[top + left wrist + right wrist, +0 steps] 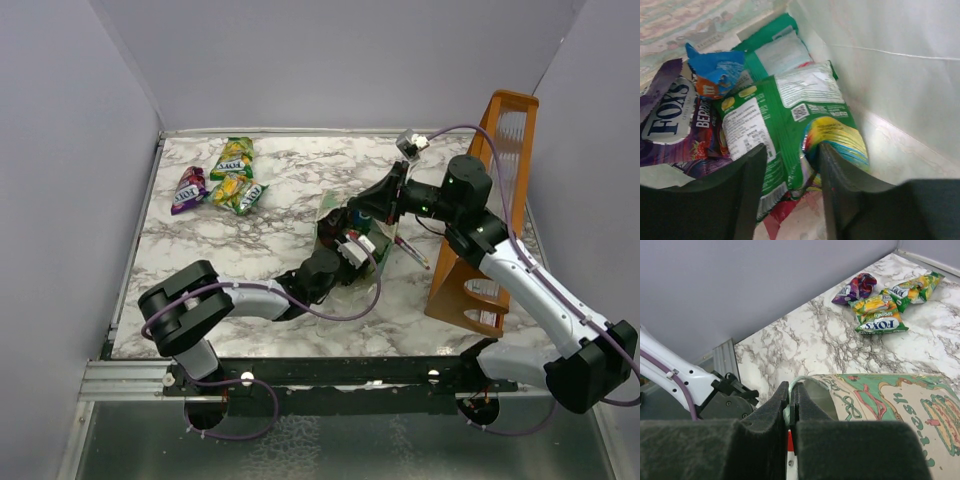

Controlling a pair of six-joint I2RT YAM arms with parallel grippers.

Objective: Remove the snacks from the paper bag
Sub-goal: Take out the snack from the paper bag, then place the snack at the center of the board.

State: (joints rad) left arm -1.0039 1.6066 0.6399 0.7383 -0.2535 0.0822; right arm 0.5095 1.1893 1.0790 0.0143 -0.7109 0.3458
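Inside paper bag (880, 400) at mid-table (200, 240): left gripper (790, 150), fingers parted astride green packet (790, 100) (printed back facing up), contact with it hard to judge from this close. Just left of that, purple packet (670, 115); deeper in, blue packet (715, 70), all overlapping. On bag rim or handle: right gripper (791, 390), clamped tight on it. At far-left of table, well apart from bag: three loose snacks (225, 185), two green-yellow, one purple

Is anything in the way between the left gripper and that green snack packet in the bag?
Nothing visible. The left gripper is inside the paper bag, its fingers apart either side of one end of the green packet.
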